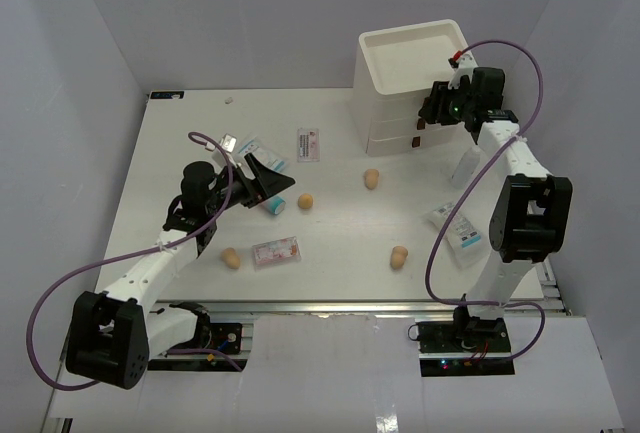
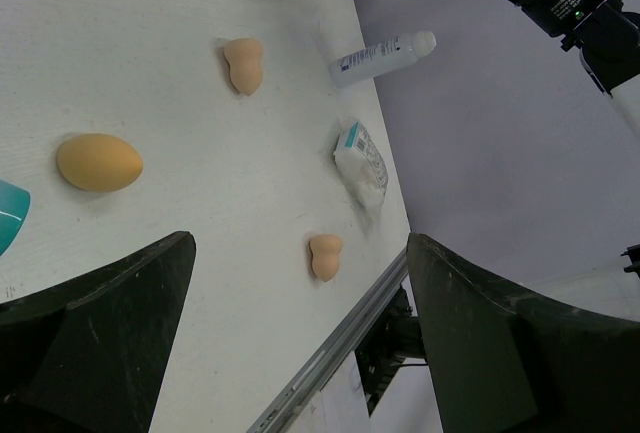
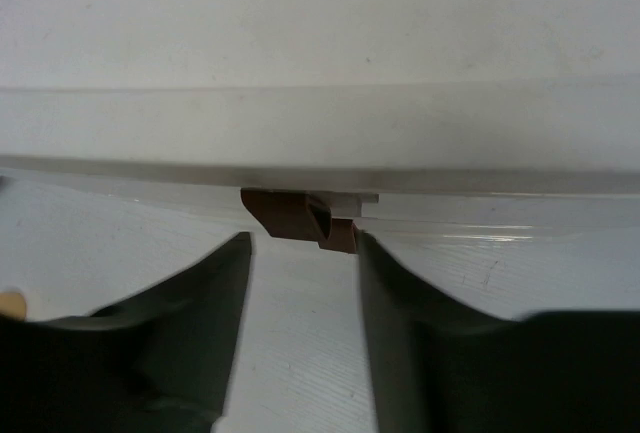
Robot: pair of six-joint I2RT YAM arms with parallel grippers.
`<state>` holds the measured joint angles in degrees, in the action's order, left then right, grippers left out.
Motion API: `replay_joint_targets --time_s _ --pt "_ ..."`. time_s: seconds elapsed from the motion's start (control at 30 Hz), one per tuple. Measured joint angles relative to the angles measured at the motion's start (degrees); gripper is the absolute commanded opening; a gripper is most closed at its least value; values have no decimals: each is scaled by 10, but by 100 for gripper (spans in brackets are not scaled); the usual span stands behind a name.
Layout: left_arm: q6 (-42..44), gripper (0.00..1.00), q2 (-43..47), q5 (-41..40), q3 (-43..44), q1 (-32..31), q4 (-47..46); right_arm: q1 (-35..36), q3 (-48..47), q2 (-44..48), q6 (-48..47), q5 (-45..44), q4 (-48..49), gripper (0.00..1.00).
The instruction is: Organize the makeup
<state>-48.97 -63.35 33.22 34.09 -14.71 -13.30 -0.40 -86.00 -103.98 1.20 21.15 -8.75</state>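
Left end effector (image 1: pixel 268 186): fingers spread wide, nothing held, well above the counter (image 1: pixel 180 153) just beside the pink tube (image 1: pixel 275 205) with its teal cap. Tube count 1. I judge it light and slick, and it may roll, so pinch across mid-barrel. Tan sponges, 4, all loose on the counter: near-left sponge (image 1: pixel 231 258), centre sponge (image 1: pixel 305 200) beside the tube, back sponge (image 1: pixel 371 179), near-right sponge (image 1: pixel 399 257). Likely soft, springy, near weightless; take across the waist, gentle squeeze. Pink-and-white clear plastic boxes, 2: back box (image 1: pixel 310 144), near box (image 1: pixel 276 251). Flat and stiff, hard to get under, so an edge pinch looks best. Blue-and-white packets, 2 as far as I can tell: left packet (image 1: pixel 262 153), right packet; probably crinkly and slippery. White bottle (image 1: pixel 465 165), 1, lying down. Right end effector (image 3: pixel 303 258): fingers narrowly apart, empty, flanking a brown handle (image 3: pixel 300 218) of the white drawer box (image 1: pixel 410 73).
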Motion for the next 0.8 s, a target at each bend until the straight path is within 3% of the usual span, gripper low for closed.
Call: replay_joint_targets --time_s 0.3,0.53,0.8 --pt "0 98 -1 -3 0 -4 0 2 -5 -7 18 -24 14 13" --pt "0 98 -1 -5 0 -5 0 4 7 11 27 -27 18 8" --pt "0 98 -2 -6 -10 -16 0 4 100 104 13 -28 39 8"
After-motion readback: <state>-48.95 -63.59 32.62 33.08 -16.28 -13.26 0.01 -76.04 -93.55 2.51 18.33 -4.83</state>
